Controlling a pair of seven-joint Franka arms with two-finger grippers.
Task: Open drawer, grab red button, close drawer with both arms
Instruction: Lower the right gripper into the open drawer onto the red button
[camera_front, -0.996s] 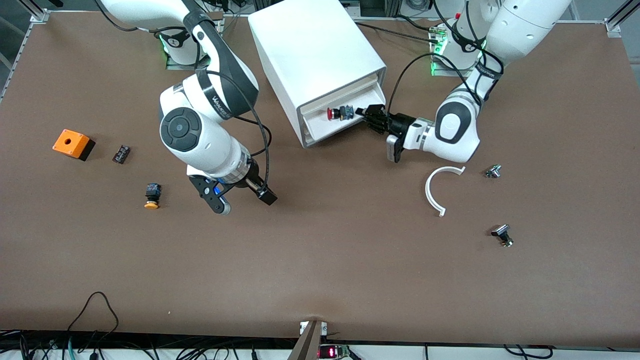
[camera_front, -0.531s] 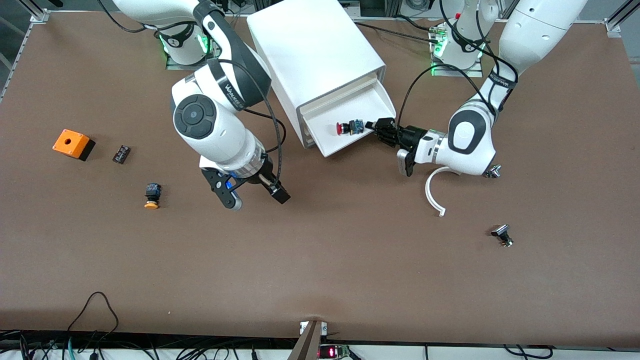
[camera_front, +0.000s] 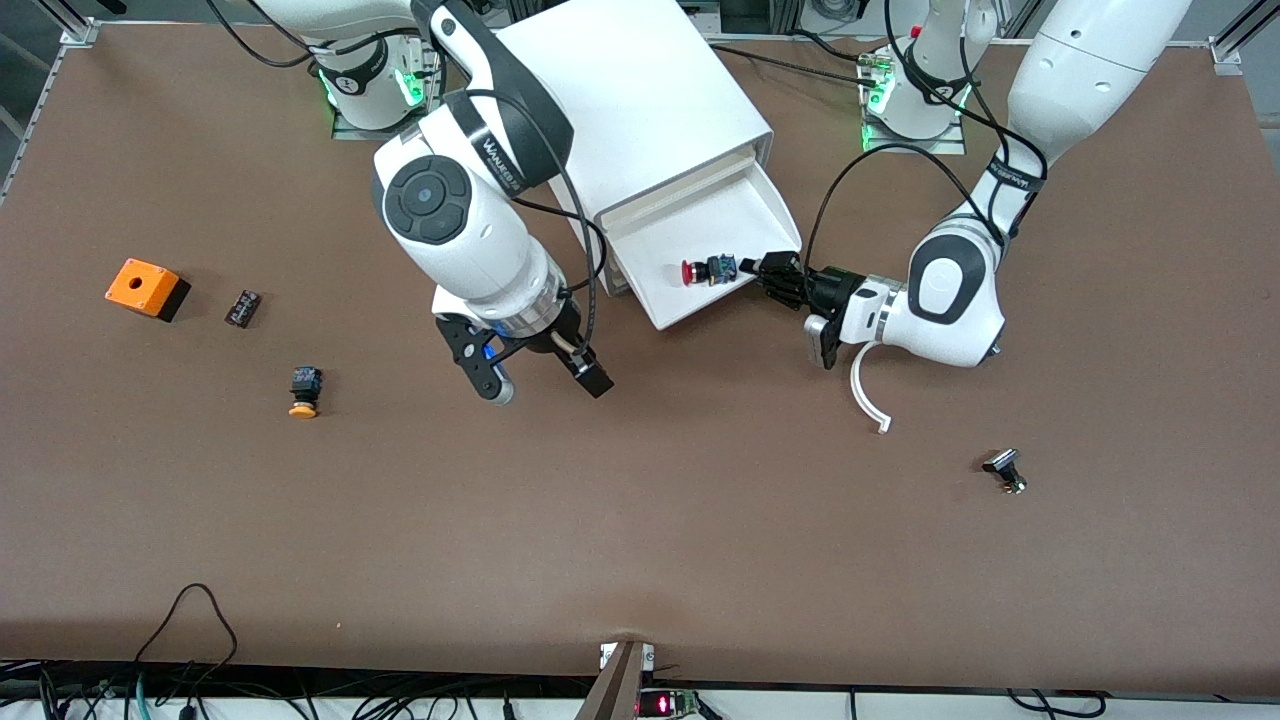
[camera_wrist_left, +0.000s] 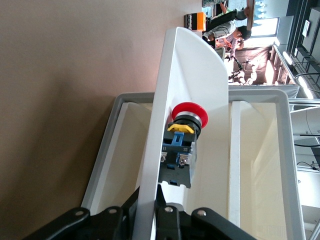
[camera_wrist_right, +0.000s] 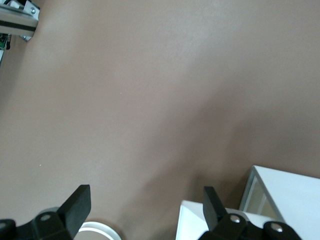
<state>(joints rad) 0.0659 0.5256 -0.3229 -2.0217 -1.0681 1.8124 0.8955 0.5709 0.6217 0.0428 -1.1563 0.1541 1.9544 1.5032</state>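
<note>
**Drawer's out, red button sitting inside, left gripper pinching the drawer front**

So the white cabinet (camera_front: 640, 110) sits near the robots' bases, and its drawer (camera_front: 700, 235) is pulled out toward the front camera. The button (camera_front: 706, 270) lies on its side in the drawer, close to the front wall, red cap pointing toward the right arm's end of the table. In the left wrist view the button (camera_wrist_left: 181, 145) shows up nicely: red cap, a yellow bit, blue part and black body, right up against the drawer front (camera_wrist_left: 172, 130).

The left gripper (camera_front: 775, 276) is at the corner of the drawer front toward the left arm's end, jaws clamped on the thin white wall, one finger on each face of it. Its fingers (camera_wrist_left: 172, 227) show at the edge of the wrist view, straddling the wall.

The right gripper (camera_front: 540, 375) hangs over bare table just beside the drawer's front corner, jaws wide apart, nothing in them.

Other stuff on the table: an orange box (camera_front: 146, 288) and a small black part (camera_front: 243, 307) toward the right arm's end, a yellow-capped button (camera_front: 304, 391) nearer the camera than those, a white curved piece (camera_front: 866, 390) partly under the left arm, and a small metal part (camera_front: 1005, 470).
</note>
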